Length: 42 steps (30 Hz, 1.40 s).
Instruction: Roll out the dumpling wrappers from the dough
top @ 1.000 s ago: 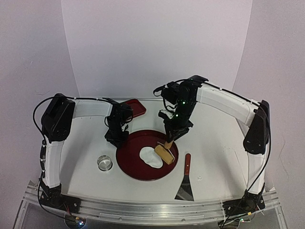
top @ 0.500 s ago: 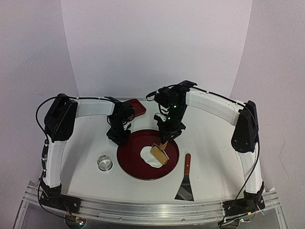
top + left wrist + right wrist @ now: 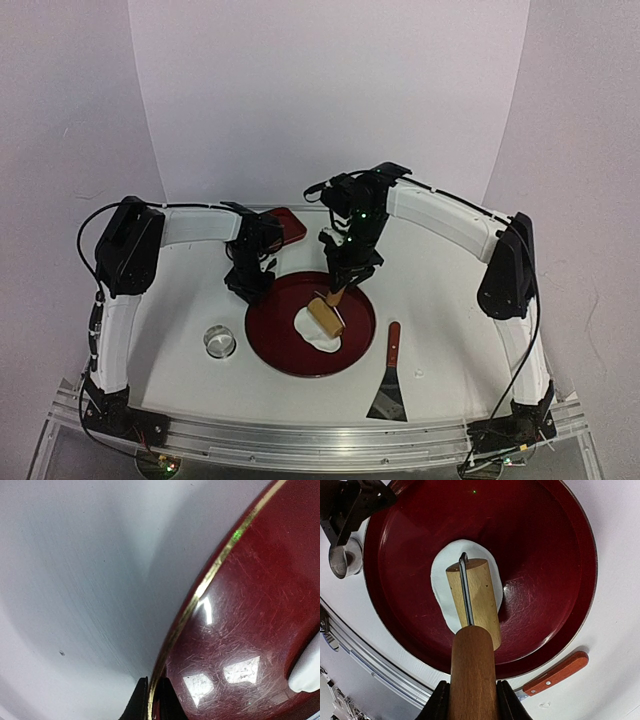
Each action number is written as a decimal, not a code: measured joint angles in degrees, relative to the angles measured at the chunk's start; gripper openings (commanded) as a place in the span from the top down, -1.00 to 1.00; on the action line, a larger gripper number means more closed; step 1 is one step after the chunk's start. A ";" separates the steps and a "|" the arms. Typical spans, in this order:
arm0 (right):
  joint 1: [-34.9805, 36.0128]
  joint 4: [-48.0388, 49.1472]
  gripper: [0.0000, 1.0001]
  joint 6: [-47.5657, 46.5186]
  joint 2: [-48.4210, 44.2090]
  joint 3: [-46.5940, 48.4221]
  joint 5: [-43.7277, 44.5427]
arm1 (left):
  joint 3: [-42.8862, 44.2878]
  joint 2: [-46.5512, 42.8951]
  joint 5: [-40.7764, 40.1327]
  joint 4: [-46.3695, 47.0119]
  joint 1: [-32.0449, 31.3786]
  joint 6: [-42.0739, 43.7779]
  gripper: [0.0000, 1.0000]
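The dough (image 3: pixel 311 336) (image 3: pixel 442 575) lies as a flat white oval sheet in the round red tray (image 3: pixel 262 335) (image 3: pixel 545 555). A wooden roller (image 3: pixel 324 317) (image 3: pixel 475 592) rests on top of it. My right gripper (image 3: pixel 340 283) (image 3: pixel 472 700) is shut on the roller's brown handle (image 3: pixel 472 670). My left gripper (image 3: pixel 248 290) (image 3: pixel 152 700) is shut on the tray's gold-edged rim (image 3: pixel 210 575) at its far left side. An edge of the dough (image 3: pixel 307 665) shows in the left wrist view. The dumpling wrappers are out of view.
A metal ring cutter (image 3: pixel 219 342) (image 3: pixel 342 560) stands left of the tray. A scraper with a red-brown handle (image 3: pixel 390 375) (image 3: pixel 555 672) lies to the tray's right. A small dark red rectangular dish (image 3: pixel 288 226) sits behind the left gripper.
My right arm has swung left and pulled the roller from the dough's right edge onto its middle. The left gripper has kept its hold on the tray rim.
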 measured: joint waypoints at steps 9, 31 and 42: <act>-0.26 -0.14 1.00 0.01 1.38 -0.30 0.12 | 1.54 0.92 0.08 -1.02 0.00 0.37 0.99; -0.38 -0.80 1.00 2.54 4.73 0.98 0.57 | 3.42 2.11 0.89 -2.61 0.25 0.39 1.00; -0.51 1.42 1.00 2.98 4.37 -2.07 -0.13 | 4.83 3.05 1.81 -4.06 0.52 -0.22 0.99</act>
